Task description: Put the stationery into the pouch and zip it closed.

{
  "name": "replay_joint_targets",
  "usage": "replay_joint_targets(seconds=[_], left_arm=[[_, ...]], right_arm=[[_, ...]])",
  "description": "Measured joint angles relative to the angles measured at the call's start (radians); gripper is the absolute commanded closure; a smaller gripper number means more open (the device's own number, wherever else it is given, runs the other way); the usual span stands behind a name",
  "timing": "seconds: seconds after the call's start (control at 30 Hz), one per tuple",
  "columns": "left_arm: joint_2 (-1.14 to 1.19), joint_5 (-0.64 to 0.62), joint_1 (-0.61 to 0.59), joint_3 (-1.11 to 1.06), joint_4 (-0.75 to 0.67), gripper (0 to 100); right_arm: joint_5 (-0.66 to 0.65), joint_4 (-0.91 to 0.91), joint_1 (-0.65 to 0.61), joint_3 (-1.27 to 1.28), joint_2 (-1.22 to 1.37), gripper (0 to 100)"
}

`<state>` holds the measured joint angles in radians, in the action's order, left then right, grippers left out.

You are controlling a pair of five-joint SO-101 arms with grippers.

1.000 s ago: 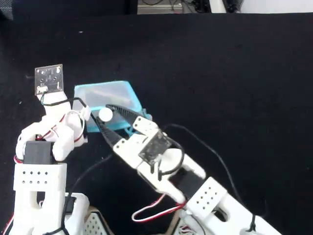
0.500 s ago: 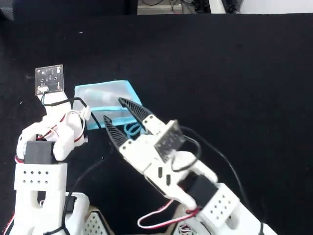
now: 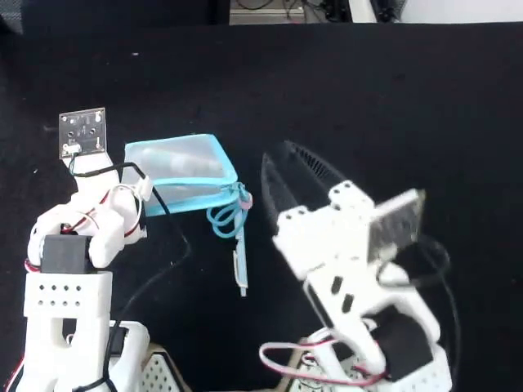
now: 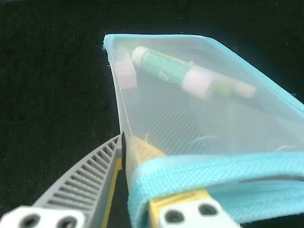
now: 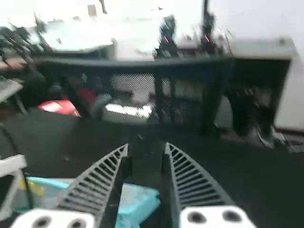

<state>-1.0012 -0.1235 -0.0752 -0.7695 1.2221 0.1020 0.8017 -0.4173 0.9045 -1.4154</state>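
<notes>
While left gripper (image 4: 124,142) pinches the pouch (image 3: 176,167) edge, right gripper (image 3: 278,159) hangs near the pouch, fingers slightly apart, empty. Pen (image 3: 241,265) lies on the table (image 3: 409,98) just beside the pouch.

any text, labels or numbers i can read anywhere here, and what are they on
No text can be read.
Green tube inside the pouch: any print is too blurred to read.
Circuit board on the left arm: markings too small to read.
Pen on the table: no legible print.
</notes>
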Motion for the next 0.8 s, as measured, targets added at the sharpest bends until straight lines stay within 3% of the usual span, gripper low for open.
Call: replay_joint_targets(seconds=[0.47,0.8], left_arm=[[0.0,0.0,0.0,0.0,0.0,97],[0.0,0.0,0.0,0.0,0.0,97]], right_arm=[[0.052,-0.008,0.353,-0.086,0.773,85.1],[0.068,0.074,0.293,-0.258,1.168,85.0]])
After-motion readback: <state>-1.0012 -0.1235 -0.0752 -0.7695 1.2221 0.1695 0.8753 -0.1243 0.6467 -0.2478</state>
